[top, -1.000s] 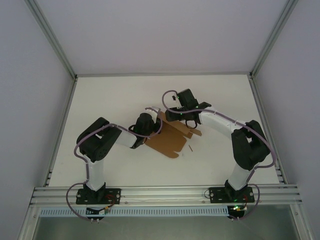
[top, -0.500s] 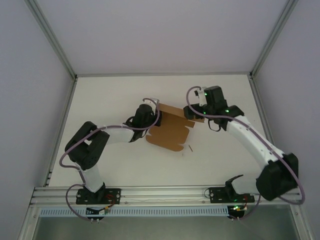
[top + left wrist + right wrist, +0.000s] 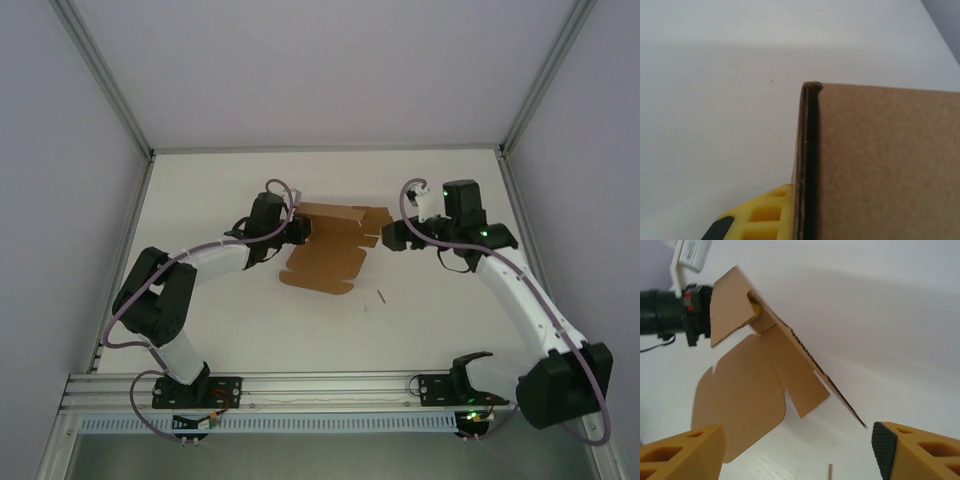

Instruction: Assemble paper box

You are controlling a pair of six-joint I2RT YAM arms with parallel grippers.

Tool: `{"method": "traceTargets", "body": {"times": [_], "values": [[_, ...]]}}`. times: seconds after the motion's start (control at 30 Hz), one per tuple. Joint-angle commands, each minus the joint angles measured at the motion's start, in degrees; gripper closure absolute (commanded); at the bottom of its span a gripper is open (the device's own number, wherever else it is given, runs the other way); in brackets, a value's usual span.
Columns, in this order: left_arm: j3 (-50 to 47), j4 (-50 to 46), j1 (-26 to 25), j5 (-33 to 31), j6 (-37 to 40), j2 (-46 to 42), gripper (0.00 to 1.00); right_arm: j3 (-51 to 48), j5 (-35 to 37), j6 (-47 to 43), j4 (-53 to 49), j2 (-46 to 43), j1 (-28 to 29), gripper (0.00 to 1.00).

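Observation:
The paper box (image 3: pixel 330 255) is a partly folded brown die-cut sheet with flaps, one edge raised off the white table. My left gripper (image 3: pixel 298 230) is shut on the sheet's left edge. In the left wrist view the cardboard (image 3: pixel 885 165) covers the right side, and one yellow finger (image 3: pixel 762 215) presses against its edge; the other finger is hidden behind it. My right gripper (image 3: pixel 388 238) stands open just off the sheet's right edge, touching nothing. From the right wrist view the tilted sheet (image 3: pixel 747 390) hangs ahead of the spread right gripper (image 3: pixel 795 455), with the left gripper (image 3: pixel 695 315) beyond it.
A small thin stick (image 3: pixel 381 295) lies on the table in front of the sheet, also near the right fingers as the stick (image 3: pixel 830 472). Aluminium rails (image 3: pixel 330 385) run along the near edge, and frame posts and pale walls close in the table's sides and back.
The left arm has carried the sheet back and to the left, turning it. The right arm has stretched out to the right, and its gripper has come off the sheet.

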Motion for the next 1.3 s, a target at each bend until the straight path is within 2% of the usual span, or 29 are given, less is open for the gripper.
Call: {"method": "traceTargets", "body": {"times": [0.0, 0.1, 0.2, 0.23, 0.3, 0.37, 0.57, 0.67, 0.73, 0.87, 0.93, 1.0, 1.03, 1.1, 1.17, 1.23, 1.27], "values": [[2.3, -3.4, 0.2, 3.6, -1.3, -1.4, 1.00, 4.2, -8.6, -2.2, 0.2, 4.8, 0.1, 0.31], [3.3, -3.8, 0.5, 4.1, -3.0, -0.9, 1.00, 6.2, -9.8, -2.3, -1.1, 7.9, 0.4, 0.39], [6.1, -7.7, 0.5, 2.6, -3.3, 0.5, 1.00, 7.5, -7.4, -2.0, -2.0, 9.7, 1.0, 0.74], [7.0, -9.2, 0.5, 1.3, -3.4, 0.9, 1.00, 7.8, -6.2, -2.0, -2.2, 9.8, 1.5, 0.83], [8.4, -11.7, 0.5, -1.6, -3.7, 1.7, 1.00, 7.6, -3.7, -2.3, -1.7, 9.3, 2.6, 0.94], [10.0, -14.5, 0.5, -6.0, -4.8, 2.7, 1.00, 7.4, -1.5, -2.0, -1.2, 8.8, 3.7, 1.00], [15.1, -26.0, 0.1, -20.3, -8.2, 5.8, 1.00, 7.3, 6.9, -1.4, -0.9, 7.9, 7.2, 1.00], [17.1, -32.1, 0.1, -27.7, -11.4, 7.1, 1.00, 6.6, 7.1, -1.1, 0.5, 6.9, 7.5, 1.00], [18.1, -34.4, 0.0, -29.5, -13.1, 7.7, 1.00, 6.0, 7.0, -0.7, 1.5, 6.7, 7.7, 1.00], [15.9, -28.8, -0.2, -22.5, -11.9, 7.1, 1.00, 5.6, 6.0, -0.3, 1.9, 7.8, 8.1, 1.00], [16.9, -29.3, -1.2, -26.0, -12.2, 7.2, 1.00, 5.3, 6.5, 0.4, 3.1, 8.2, 8.3, 1.00], [19.7, -33.2, -2.9, -34.4, -11.6, 8.1, 1.00, 4.7, 5.9, 0.6, 3.7, 8.1, 8.4, 1.00], [21.3, -34.7, -3.7, -36.0, -9.9, 8.6, 1.00, 4.5, 5.3, 0.6, 4.0, 8.2, 8.4, 1.00], [21.4, -32.7, -4.4, -33.1, -7.3, 8.6, 1.00, 4.5, 4.8, 0.7, 4.0, 8.4, 8.3, 1.00], [17.7, -25.6, -4.4, -25.3, -4.6, 6.7, 1.00, 4.2, 5.1, 0.7, 4.0, 8.6, 8.5, 1.00], [13.9, -19.5, -4.4, -19.6, -2.8, 4.2, 1.00, 3.5, 7.1, 1.0, 4.1, 8.4, 8.4, 0.89], [12.4, -17.3, -4.4, -18.8, -2.5, 3.0, 1.00, 3.0, 8.3, 1.1, 4.1, 8.0, 8.4, 0.78]]}}
